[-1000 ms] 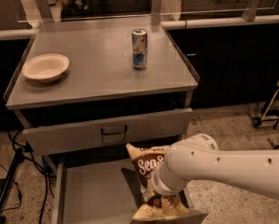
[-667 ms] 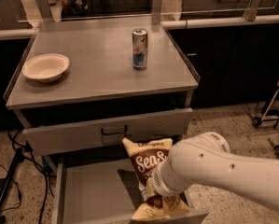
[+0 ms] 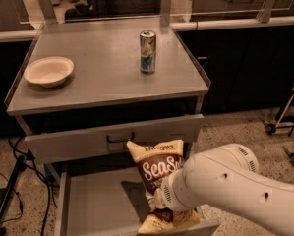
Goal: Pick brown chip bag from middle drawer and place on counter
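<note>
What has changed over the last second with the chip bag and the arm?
The brown chip bag has risen slightly above the middle drawer. The gripper, at the bag's lower half and mostly hidden behind the white wrist, has come up with it. The can, bowl and counter stayed put.

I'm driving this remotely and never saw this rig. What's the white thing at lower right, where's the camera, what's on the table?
The white tube is the robot's one arm, reaching in from the lower right. Its gripper sits at the arm's end against the brown chip bag, mostly hidden by the wrist. The bag stands upright above the open middle drawer, so it looks carried. One camera looks down at the cabinet's front; its mount is unknown. On the counter stand a pale bowl at the left and a drink can toward the right.
</note>
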You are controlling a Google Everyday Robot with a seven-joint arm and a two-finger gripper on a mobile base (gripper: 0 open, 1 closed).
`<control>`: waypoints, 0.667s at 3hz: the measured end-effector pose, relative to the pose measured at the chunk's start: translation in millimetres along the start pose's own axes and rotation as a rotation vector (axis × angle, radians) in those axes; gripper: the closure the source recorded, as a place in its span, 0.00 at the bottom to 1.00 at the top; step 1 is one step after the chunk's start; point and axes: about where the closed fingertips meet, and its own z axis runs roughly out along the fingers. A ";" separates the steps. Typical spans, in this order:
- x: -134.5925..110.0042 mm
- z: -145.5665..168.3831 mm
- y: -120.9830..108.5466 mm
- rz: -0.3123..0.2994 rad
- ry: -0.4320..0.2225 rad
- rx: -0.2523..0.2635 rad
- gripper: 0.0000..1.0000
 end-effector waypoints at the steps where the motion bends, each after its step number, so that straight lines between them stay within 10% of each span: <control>1: -13.2 -21.6 -7.4 0.007 -0.042 0.014 1.00; 2: -33.6 -53.5 -7.1 -0.018 -0.097 0.075 1.00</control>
